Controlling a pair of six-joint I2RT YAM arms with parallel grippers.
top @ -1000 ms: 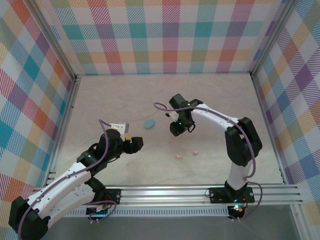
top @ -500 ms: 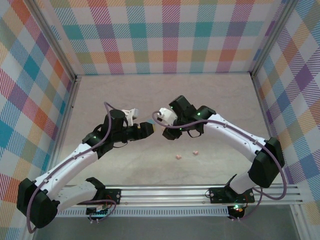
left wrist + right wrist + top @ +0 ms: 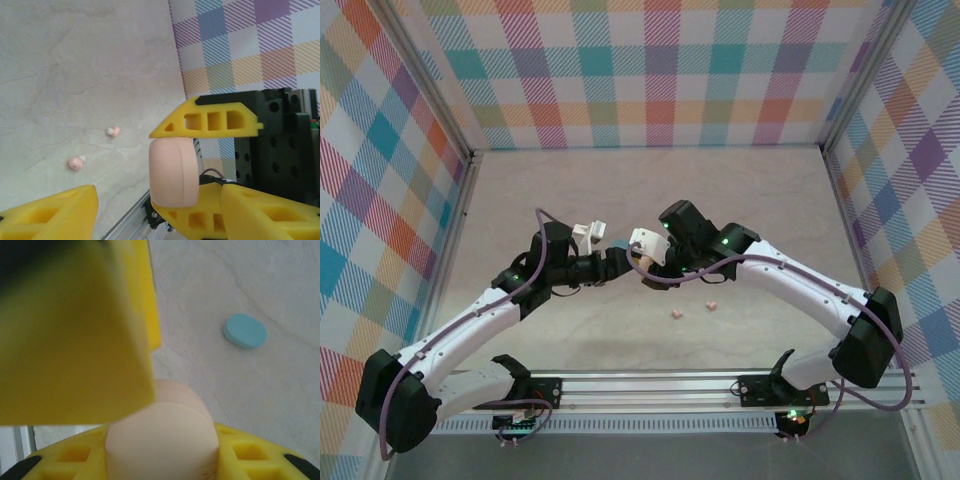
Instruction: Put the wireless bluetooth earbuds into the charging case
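Right fingers [image 3: 210, 120] now meet spread left fingers [image 3: 50, 210], pinching the pink oval case [image 3: 172, 172]; tiny pink earbuds [image 3: 676, 313] wait outside, at five o'clock.

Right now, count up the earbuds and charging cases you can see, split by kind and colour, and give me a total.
Pink earbuds: 2
Pink charging case: 1
Blue charging case: 1
Total: 4
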